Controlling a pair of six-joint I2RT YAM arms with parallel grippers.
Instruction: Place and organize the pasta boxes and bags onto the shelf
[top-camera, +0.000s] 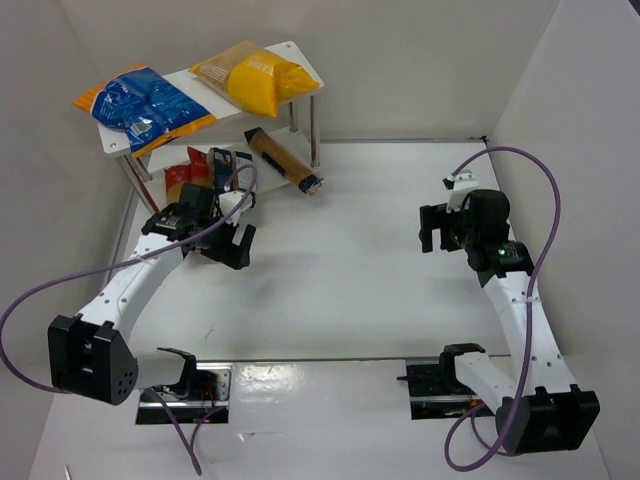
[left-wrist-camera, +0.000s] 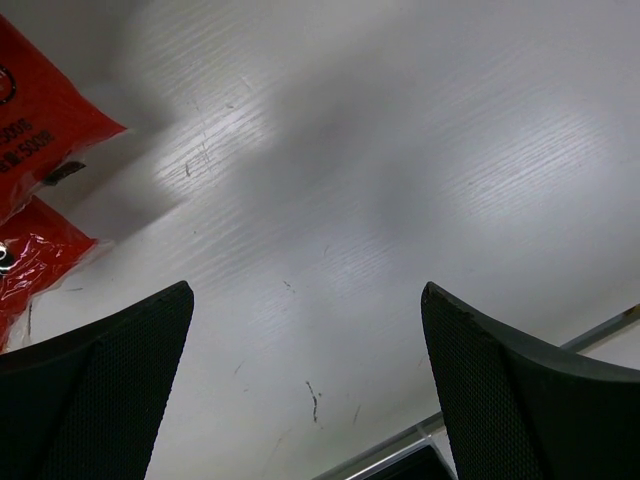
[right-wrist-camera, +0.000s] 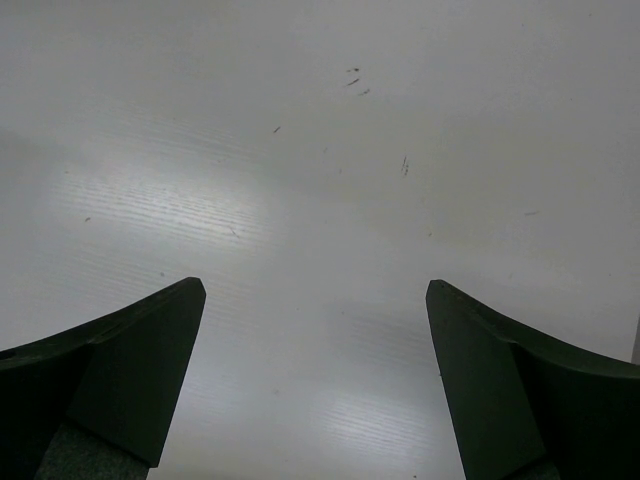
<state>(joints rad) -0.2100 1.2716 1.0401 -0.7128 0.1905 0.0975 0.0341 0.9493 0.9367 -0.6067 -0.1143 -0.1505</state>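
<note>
The white two-tier shelf (top-camera: 303, 60) stands at the back left. Its top board carries a blue-and-orange bag (top-camera: 145, 103) and a clear and yellow bag of golden pasta (top-camera: 226, 62). Red spaghetti packs (top-camera: 184, 173) lie at the lower level; the left wrist view shows them (left-wrist-camera: 40, 110) at its left edge. A long slim tan box (top-camera: 283, 160) lies slanted on the shelf's lower board. My left gripper (top-camera: 228, 248) (left-wrist-camera: 305, 300) hangs open over bare table just in front of the shelf. My right gripper (top-camera: 437, 238) (right-wrist-camera: 315, 295) is open over bare table at the right.
White walls enclose the table on the left, back and right. A dark blue pack (top-camera: 222, 165) sits next to the red packs under the top board. Purple cables loop off both arms. The arm bases (top-camera: 190, 385) stand at the near edge.
</note>
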